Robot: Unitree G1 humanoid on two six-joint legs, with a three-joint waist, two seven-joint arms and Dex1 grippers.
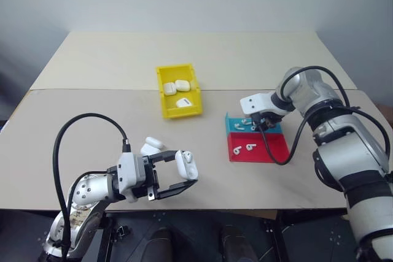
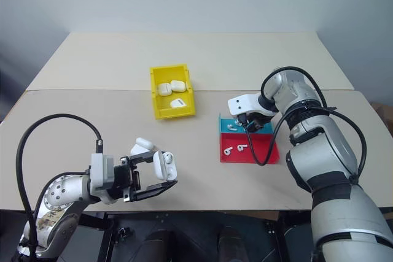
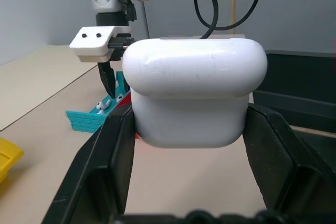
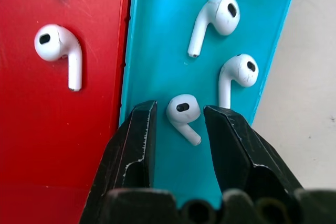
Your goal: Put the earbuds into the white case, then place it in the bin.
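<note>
A: How far was the task advanced?

B: Three cases (image 1: 177,92) were already seen in the bin (image 1: 164,80). A further case (image 1: 186,165) was clamped between the fingers of the left gripper (image 1: 182,177), held above the table edge. Its lid was raised. One earbud was already in that case. Insertion, closing and binning were judged to remain.

A: What was the state of the right gripper (image 4: 178,129)?

B: It was pointed steeply down over the blue tray (image 4: 157,35), jaws narrowed to a partial gap. One earbud (image 4: 182,114) was bracketed between the fingers, apparently untouched by either. Nothing was gripped.

A: Where were the other earbuds?

B: Two more (image 4: 215,22) lay beyond the fingertips on the same tray. Others (image 4: 59,51) lay on the red tray (image 4: 63,129), beside one finger.

A: How did the bracketed earbud look?

B: Glossy white, with a short stem and a dark oval port facing up. It was judged small and slippery, so a centred pinch was advised.
</note>
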